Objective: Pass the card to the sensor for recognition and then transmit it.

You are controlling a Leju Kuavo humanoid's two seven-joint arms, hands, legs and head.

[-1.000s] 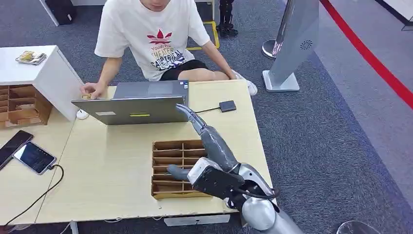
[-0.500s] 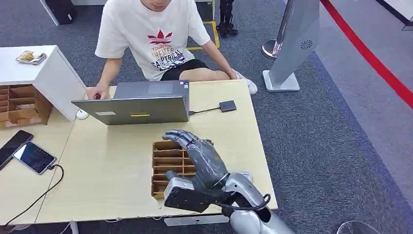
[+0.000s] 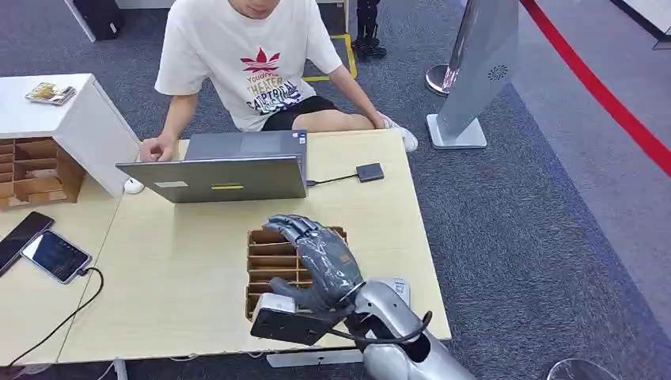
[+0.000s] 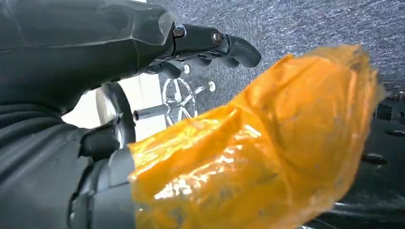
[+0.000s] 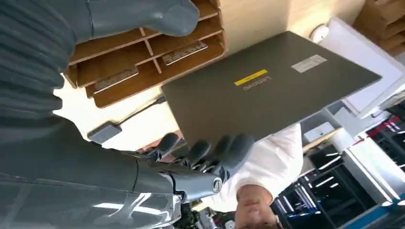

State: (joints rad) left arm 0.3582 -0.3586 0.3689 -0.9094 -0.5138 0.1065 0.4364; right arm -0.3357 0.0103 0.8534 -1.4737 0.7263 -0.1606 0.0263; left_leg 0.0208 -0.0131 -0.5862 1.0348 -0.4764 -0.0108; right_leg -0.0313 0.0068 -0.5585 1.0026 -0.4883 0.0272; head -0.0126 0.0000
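A cardboard card tray (image 3: 271, 262) with several slots lies on the wooden table (image 3: 174, 285). My right hand (image 3: 320, 257) hovers over it, fingers curled downward, with nothing in them. In the right wrist view the thumb (image 5: 162, 16) and fingertips (image 5: 224, 147) stand apart, and cards (image 5: 184, 52) stand on edge in the tray's slots (image 5: 95, 43). The small black sensor (image 3: 369, 172) sits behind the tray, cabled to the laptop (image 3: 221, 178). My left hand (image 4: 95, 57) hangs over grey carpet, its thumb wrapped in orange film (image 4: 267, 143), holding nothing.
A person (image 3: 253, 55) sits behind the table with one hand (image 3: 156, 148) at the laptop. Two phones (image 3: 55, 255) lie at the left edge, beside a white cabinet (image 3: 79, 119) with cardboard shelves. A grey stand (image 3: 475, 71) is at the back right.
My right hand has drawn back from its stretch toward the laptop, curled its fingers and settled over the card tray. The person's hand shifted slightly at the laptop.
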